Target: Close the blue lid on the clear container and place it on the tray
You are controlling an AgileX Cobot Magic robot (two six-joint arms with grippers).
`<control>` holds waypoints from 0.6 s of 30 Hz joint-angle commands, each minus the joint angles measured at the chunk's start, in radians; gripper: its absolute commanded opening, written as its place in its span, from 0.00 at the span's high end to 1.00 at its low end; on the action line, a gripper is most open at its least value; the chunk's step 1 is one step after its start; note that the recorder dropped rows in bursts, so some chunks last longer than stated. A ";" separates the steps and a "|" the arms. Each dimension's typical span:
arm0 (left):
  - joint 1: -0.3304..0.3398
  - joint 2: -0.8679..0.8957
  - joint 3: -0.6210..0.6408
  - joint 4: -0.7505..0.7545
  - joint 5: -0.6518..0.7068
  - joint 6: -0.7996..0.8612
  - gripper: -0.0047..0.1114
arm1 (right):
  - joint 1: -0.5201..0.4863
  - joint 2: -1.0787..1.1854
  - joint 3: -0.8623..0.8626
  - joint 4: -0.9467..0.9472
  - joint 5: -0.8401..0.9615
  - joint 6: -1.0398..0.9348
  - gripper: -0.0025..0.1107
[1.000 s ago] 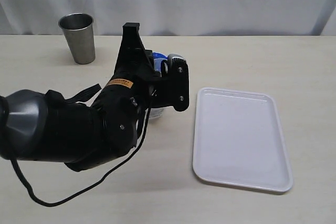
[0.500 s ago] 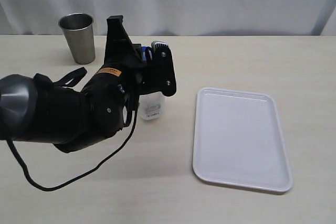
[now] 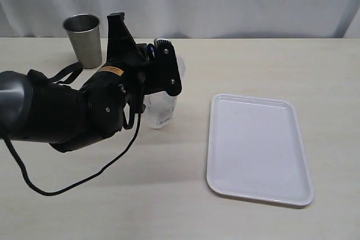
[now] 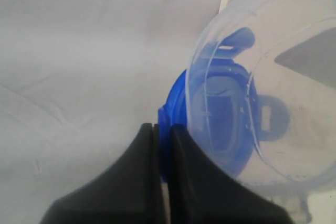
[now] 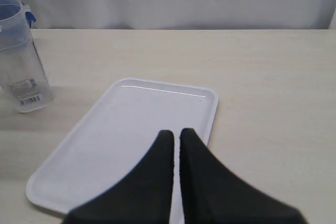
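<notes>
The clear container [image 3: 161,111] is seen standing upright on the desk [image 3: 315,71], near the tray [image 3: 256,150] but apart from it, on the tray's left in the exterior view. The blue lid [image 4: 177,98] is held up against the container's rim and is not seated on it. Its edge is pinched between the almost closed jaws of the left claw [image 4: 163,128]. The right claw [image 5: 173,132] is closed on nothing and is held up short of the tray. A steel cup [image 3: 83,40] is set farther back on the left.
</notes>
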 commanded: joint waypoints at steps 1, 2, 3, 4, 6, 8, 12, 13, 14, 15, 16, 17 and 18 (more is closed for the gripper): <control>0.011 -0.007 0.004 0.030 -0.005 -0.040 0.96 | -0.006 -0.004 0.002 -0.008 0.001 -0.005 0.94; 0.022 -0.007 -0.005 0.021 0.008 -0.042 0.96 | -0.006 -0.004 0.002 -0.008 0.001 -0.005 0.94; 0.033 -0.007 -0.012 0.011 0.023 -0.048 0.96 | -0.006 -0.004 0.002 -0.008 0.001 -0.005 0.94; 0.043 -0.007 -0.017 0.006 0.034 -0.057 0.96 | -0.006 -0.004 0.002 -0.008 0.001 -0.005 0.94; 0.063 -0.007 -0.024 -0.006 0.052 -0.061 0.96 | -0.006 -0.004 0.002 -0.008 0.001 -0.005 0.94; 0.070 -0.007 -0.024 -0.006 0.052 -0.061 0.96 | -0.006 -0.004 0.002 -0.008 0.001 -0.005 0.94; 0.071 -0.007 -0.024 0.011 0.048 -0.061 0.96 | -0.006 -0.004 0.002 -0.008 0.001 -0.005 0.94; 0.071 -0.007 -0.024 0.014 0.048 -0.061 0.96 | -0.006 -0.004 0.002 -0.008 0.001 -0.005 0.94; 0.071 -0.007 -0.024 0.014 0.048 -0.061 0.96 | -0.006 -0.004 0.002 -0.008 0.001 -0.005 0.94; 0.071 -0.007 -0.024 0.013 0.046 -0.061 0.96 | -0.006 -0.004 0.002 -0.008 0.001 -0.005 0.94; 0.071 -0.007 -0.024 0.015 0.044 -0.061 0.96 | -0.006 -0.004 0.002 -0.008 0.001 -0.005 0.94; 0.071 -0.007 -0.024 0.018 0.040 -0.061 0.96 | -0.006 -0.004 0.002 -0.008 0.001 -0.005 0.94; 0.071 -0.007 -0.024 0.028 0.021 -0.061 0.96 | -0.006 -0.004 0.002 -0.008 0.001 -0.005 0.94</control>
